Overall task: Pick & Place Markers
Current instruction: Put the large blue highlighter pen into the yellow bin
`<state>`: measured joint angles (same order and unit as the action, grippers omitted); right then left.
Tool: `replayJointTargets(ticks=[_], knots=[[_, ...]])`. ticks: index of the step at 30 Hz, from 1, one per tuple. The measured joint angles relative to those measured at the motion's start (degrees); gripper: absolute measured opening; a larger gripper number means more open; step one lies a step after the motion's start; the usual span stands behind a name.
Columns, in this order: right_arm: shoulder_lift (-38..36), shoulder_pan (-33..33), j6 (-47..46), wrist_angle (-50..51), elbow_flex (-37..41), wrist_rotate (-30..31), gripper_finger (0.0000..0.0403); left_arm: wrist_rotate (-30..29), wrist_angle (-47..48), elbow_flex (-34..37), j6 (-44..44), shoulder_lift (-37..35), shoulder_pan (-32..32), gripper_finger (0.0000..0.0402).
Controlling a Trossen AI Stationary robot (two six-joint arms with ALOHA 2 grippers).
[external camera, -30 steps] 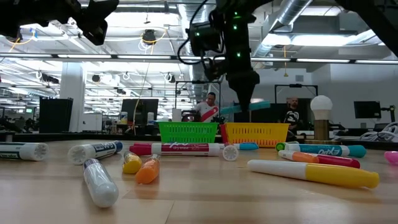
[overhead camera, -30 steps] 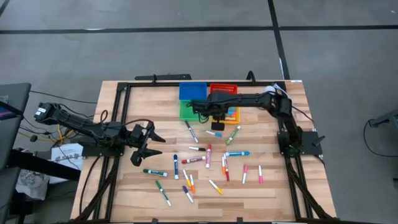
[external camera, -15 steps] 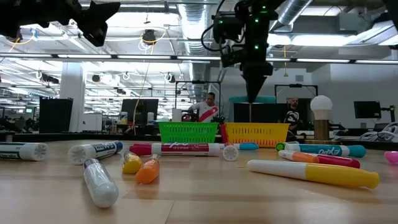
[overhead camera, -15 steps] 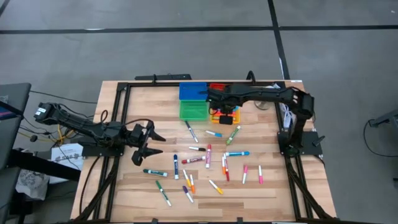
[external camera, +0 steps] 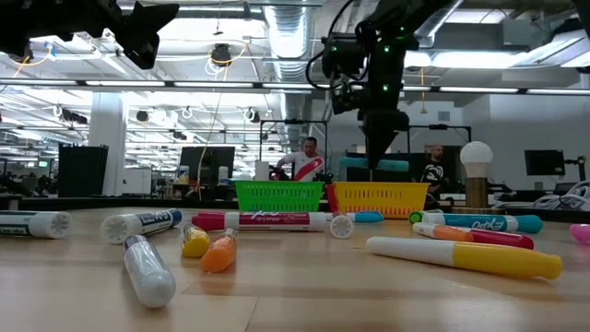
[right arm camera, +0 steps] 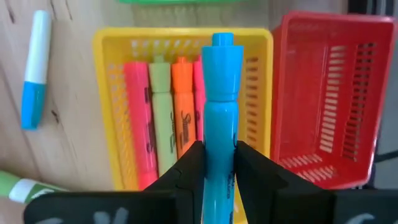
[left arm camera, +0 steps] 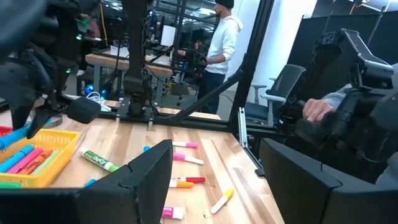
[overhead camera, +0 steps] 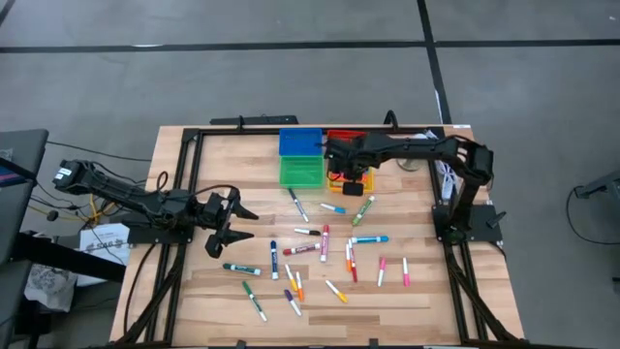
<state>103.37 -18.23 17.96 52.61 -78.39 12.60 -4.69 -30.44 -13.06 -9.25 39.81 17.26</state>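
Several markers lie scattered on the wooden table. My right gripper hangs over the yellow bin, shut on a light-blue marker. The low view shows that marker just above the yellow bin. The bin holds pink, green and orange markers lying side by side. My left gripper waits open above the table's left part, near nothing; its fingers show wide apart. My right gripper pinches the light-blue marker's barrel between its two fingers, behind the wider cap end. The fingers come steeply from above and lie across the marker. The marker lies about level, lifted clear above the yellow bin.
Blue, green and red bins stand beside the yellow one at the table's far edge. A black frame runs along the table's sides. People show in the room beyond.
My right gripper has carried the light-blue marker a little toward the table's right edge, ending over the yellow bin, and has tipped more steeply downward. The marker, tilted a second ago, now lies about level, still clear of the bin.
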Motion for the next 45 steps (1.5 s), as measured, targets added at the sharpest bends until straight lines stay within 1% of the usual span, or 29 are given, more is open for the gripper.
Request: replayJointTargets(ticks=[6,8,10,17,21,24,27,29,34,45], knots=[[0.0,-2.7,2.1,-1.0,0.0,-1.5,0.0067,0.0,0.0,0.0,0.0,0.0,0.0,0.0242],[0.0,-3.7,2.2,-1.2,0.2,-4.1,0.0066,0.0,0.0,0.0,0.0,0.0,0.0,0.0242],[0.0,-4.4,2.6,-2.4,1.3,-5.3,0.0067,0.0,0.0,0.0,0.0,0.0,0.0,0.0242],[0.0,-4.0,4.0,-4.8,4.8,-5.5,0.0066,0.0,0.0,0.0,0.0,0.0,0.0,0.0242],[0.4,-3.4,5.1,-5.7,4.9,-5.4,0.0066,0.0,0.0,0.0,0.0,0.0,0.0,0.0242],[1.1,-4.3,5.0,-6.2,4.9,-6.3,0.0066,0.0,0.0,0.0,0.0,0.0,0.0,0.0242],[2.9,-4.8,5.0,-7.5,4.8,-7.7,0.0066,0.0,0.0,0.0,0.0,0.0,0.0,0.0242],[4.1,-4.8,5.3,-6.2,5.0,-8.0,0.0066,0.0,0.0,0.0,-0.1,0.0,0.0,0.0242],[5.7,-4.7,6.0,-7.9,4.8,-7.9,0.0066,0.0,0.0,0.0,-0.2,0.0,0.0,0.0242],[5.7,-4.7,6.0,-8.2,4.8,-7.9,0.0067,0.0,0.0,0.0,-0.2,0.0,0.0,0.0242]])
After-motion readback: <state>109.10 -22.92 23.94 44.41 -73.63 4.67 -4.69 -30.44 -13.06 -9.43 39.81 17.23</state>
